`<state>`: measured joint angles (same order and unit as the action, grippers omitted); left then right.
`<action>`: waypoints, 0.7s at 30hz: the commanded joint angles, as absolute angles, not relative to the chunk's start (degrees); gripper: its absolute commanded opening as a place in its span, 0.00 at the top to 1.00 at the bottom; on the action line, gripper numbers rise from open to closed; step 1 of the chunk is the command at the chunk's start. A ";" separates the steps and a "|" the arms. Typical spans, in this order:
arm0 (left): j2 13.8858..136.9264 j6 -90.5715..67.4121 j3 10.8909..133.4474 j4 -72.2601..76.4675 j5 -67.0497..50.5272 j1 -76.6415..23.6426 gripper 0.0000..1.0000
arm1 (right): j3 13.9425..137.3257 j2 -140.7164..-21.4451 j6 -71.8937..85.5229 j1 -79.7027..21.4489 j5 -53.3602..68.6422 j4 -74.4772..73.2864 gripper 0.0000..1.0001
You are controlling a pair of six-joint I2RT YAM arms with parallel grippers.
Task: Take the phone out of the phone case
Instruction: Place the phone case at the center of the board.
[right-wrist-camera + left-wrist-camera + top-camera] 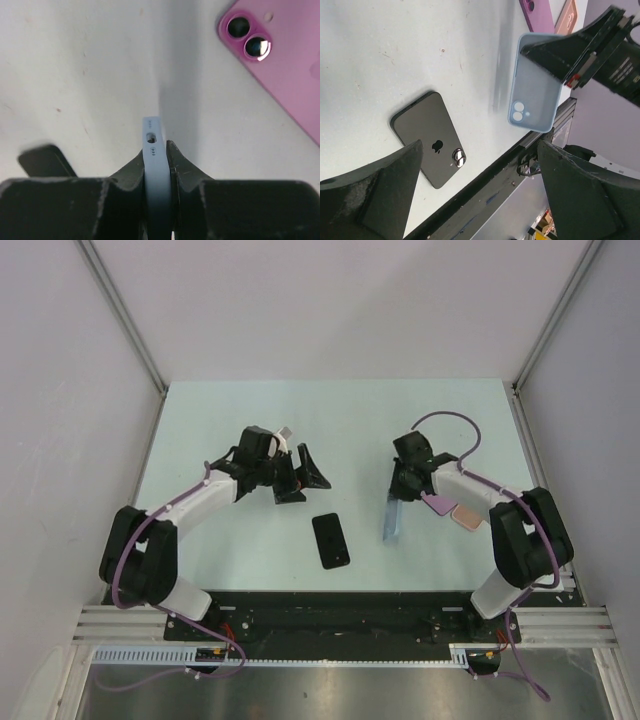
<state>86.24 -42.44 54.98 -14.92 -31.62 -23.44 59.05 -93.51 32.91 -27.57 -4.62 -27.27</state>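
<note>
Pinching the pale blue soft phone case (532, 95) by one edge, the right gripper (397, 492) holds it on end over the pale green table (250, 410); the case looks empty, though its inside shows only partly; the black glass-backed phone (430, 137) lies face down between the arms, apart from the case; the left gripper (303, 482) hovers with jaws wide, holding nothing; separation seems done; only setting the case down may remain.
</note>
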 commanded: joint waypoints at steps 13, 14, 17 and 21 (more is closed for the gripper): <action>79.02 -40.17 56.60 -16.08 -29.71 -22.50 0.00 | 61.69 -101.69 37.27 -20.83 11.01 -8.42 0.47; 78.49 -40.08 56.60 -16.08 -29.53 -22.15 0.00 | 62.05 -101.60 37.27 -20.48 8.72 -10.44 0.36; 78.05 -39.64 56.86 -16.08 -29.27 -21.54 0.00 | 62.05 -99.76 36.57 -19.16 3.44 -16.07 0.32; 78.31 -38.85 58.00 -16.35 -28.83 -20.83 0.00 | 61.88 -94.06 35.42 -19.07 -6.38 -23.27 0.30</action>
<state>79.75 -40.86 55.00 -16.03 -30.06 -21.69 59.99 -100.97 36.40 -19.46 4.64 -15.33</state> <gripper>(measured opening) 0.996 0.694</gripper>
